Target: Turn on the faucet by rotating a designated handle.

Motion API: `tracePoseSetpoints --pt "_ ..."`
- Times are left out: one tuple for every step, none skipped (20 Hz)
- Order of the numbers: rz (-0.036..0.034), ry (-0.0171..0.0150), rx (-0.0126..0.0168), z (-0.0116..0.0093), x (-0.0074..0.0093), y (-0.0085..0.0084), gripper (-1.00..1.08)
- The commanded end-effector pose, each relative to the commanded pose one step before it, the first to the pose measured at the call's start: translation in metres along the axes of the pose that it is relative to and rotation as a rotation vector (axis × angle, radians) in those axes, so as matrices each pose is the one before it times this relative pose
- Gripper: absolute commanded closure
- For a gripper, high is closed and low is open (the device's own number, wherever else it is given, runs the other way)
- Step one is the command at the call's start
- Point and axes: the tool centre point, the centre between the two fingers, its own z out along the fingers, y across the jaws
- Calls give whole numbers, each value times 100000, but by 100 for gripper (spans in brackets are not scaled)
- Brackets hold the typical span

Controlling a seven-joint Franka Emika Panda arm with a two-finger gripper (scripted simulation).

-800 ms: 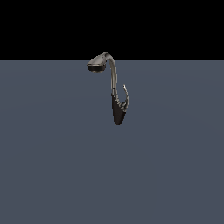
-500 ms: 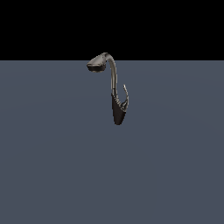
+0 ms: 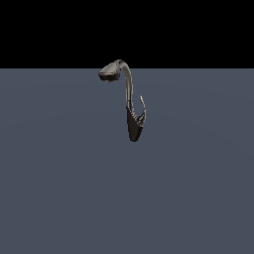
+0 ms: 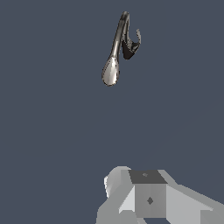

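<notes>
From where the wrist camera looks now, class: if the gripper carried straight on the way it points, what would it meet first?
Probably the bare grey floor. The gripper shows only as grey housing, fingertips out of view. The faucet and its handle stand well off to one side of that line, though depth is unclear.

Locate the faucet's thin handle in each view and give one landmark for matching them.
Exterior view: the handle is a thin curved sliver rising from the faucet's dark tapered base, on the exterior view's right of the neck.
Wrist view: the handle is a small pale sliver beside the dark base, far beyond the grey gripper body; the fingertips are out of frame.
Shared landmark: the wide spray head at the end of the arched neck.
</notes>
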Motion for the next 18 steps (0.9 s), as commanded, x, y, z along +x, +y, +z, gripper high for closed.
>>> tracePoseSetpoints --pt "910 -227 688 78 295 -68 108" --pt "627 -134 478 45 203 -49 108" --pt "764 -159 571 57 243 -59 108" --pt "900 -184 663 70 282 -69 108" --pt "1028 -211 747 83 319 -80 108" --pt "1148 -239 827 94 355 -88 108" --pt "1272 -270 909 105 391 -97 108" --pt "1400 -302 988 118 428 -107 108" --pt "1541 -335 1071 133 466 -118 108" --pt "1688 -371 1155 149 506 -127 108" --pt "1834 -409 1234 166 545 -138 108" --pt "1989 -448 1315 184 585 -149 108" --pt "2149 -490 1394 204 625 -160 108" --pt "2315 -534 1471 225 666 -171 108" --pt "2485 -579 1546 248 707 -182 108" --pt "2661 -626 1617 272 748 -194 108" --pt "2805 -666 1664 293 780 -202 108" --pt "2854 -683 1652 305 785 -205 108"
